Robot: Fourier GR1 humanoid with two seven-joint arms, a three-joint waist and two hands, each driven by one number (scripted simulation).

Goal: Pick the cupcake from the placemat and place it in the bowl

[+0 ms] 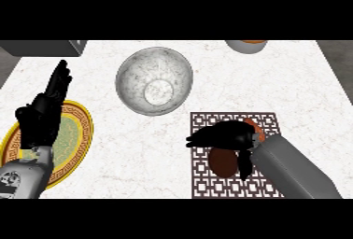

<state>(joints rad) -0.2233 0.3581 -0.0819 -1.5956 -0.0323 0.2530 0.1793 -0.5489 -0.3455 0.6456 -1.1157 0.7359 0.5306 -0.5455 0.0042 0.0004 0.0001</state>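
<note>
Hovering over the dark lattice-patterned placemat [265, 120], the black right hand [224, 135] has its fingers [200, 138] open over the brown cupcake [222, 164], which sits on the mat, ready for lifting to the grey metal bowl [134, 79]. The left hand [45, 116] rests open above the yellow plate [82, 135], clear of that path.

A: What colour is the counter [289, 84]?
B: White, with faint grey veins. The bowl [134, 74] is mottled silver-grey.
A: And the placemat [207, 121]?
B: Dark brown fretwork over white. The plate [81, 135] has a gold key-pattern rim and a speckled green middle. The cupcake [222, 161] is reddish brown. The left hand [41, 116] and right hand [224, 135] are black.
</note>
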